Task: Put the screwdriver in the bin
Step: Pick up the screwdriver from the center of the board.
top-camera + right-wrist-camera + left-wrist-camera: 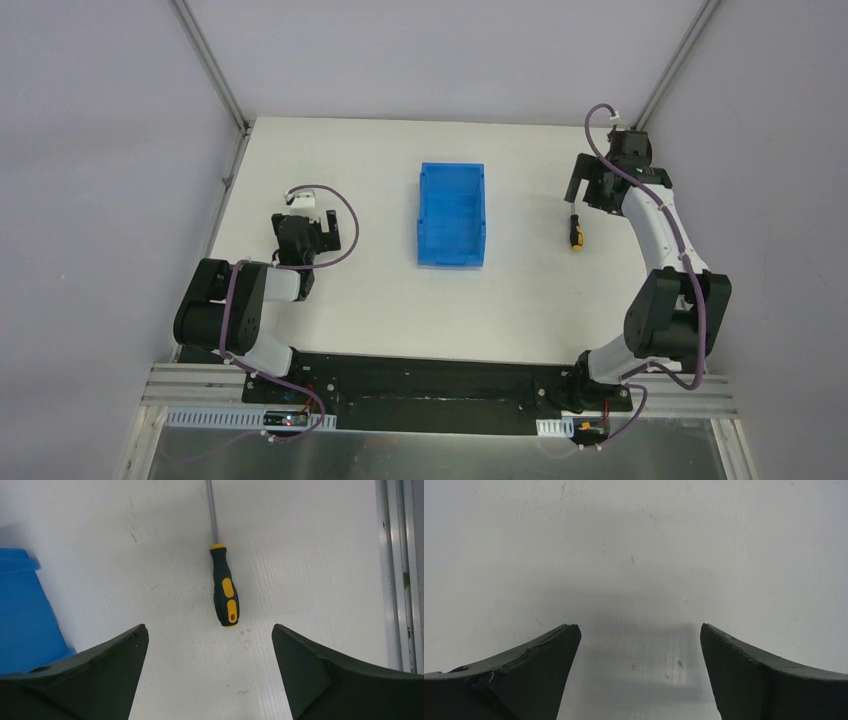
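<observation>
Blue plastic, bare inside as far as the top view shows: the bin holds nothing, so I judge the task at its very start. The screwdriver lies flat on the white table to the right of the bin, well apart from it, untouched. Its yellow-and-black handle points toward the robot and its thin shaft runs away from it. Grasping, lifting, carrying over to the bin and letting go are all yet to come.

The right arm reaches out along the bin's right side, elbow bent. The right gripper hangs above the screwdriver with its fingers spread wide and nothing between them (the handle sits just ahead of the gap in the wrist view). The left arm is folded low, well to the left of the bin. The left gripper is also spread wide and empty, over bare table.
</observation>
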